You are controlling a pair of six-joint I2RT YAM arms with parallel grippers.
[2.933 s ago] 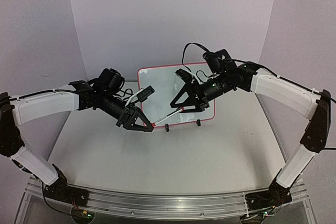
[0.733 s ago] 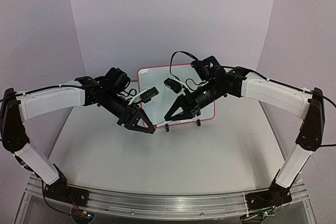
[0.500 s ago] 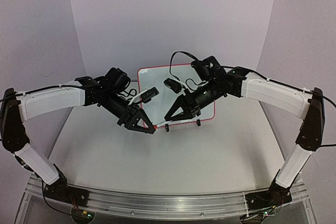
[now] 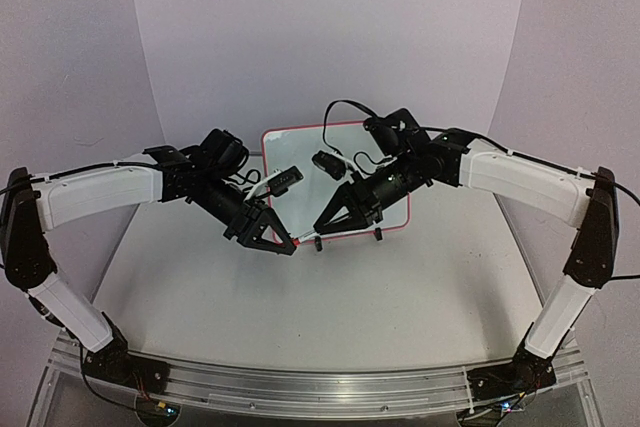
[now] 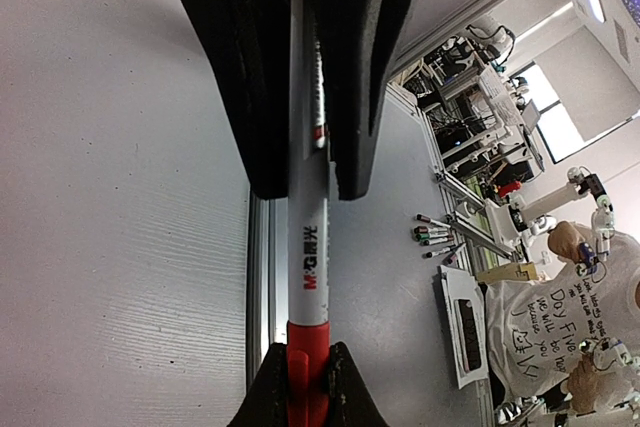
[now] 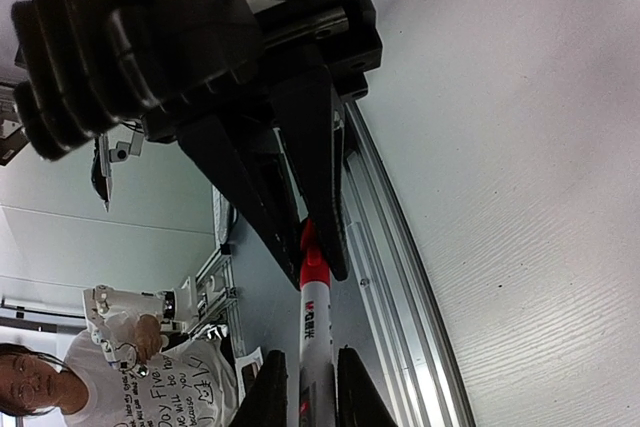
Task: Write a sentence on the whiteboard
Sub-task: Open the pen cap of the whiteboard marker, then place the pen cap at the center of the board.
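Note:
The whiteboard (image 4: 305,147) stands upright at the back centre, red-framed, on black clip feet (image 4: 379,235). The arms hide much of its face, and the sentence cannot be made out. Just in front of it a white marker (image 4: 308,239) spans both grippers. My left gripper (image 4: 290,245) is shut on the red cap (image 5: 300,387). My right gripper (image 4: 322,232) straddles the white barrel (image 6: 312,332). The jaws of the right gripper (image 6: 302,387) stand slightly apart, with a slim gap on each side of the barrel.
The grey table (image 4: 330,297) stretches forward to a metal rail (image 4: 320,387) at its near edge. Purple-white walls close in the back and sides. Both wrist views look past the table edge to a lab floor, several loose markers (image 5: 435,234) (left view only) and a person in a white T-shirt (image 6: 150,392).
Since about three seconds ago my right gripper has moved left and down toward the left gripper, and less marker shows between them. Over the last half second nothing visibly shifts.

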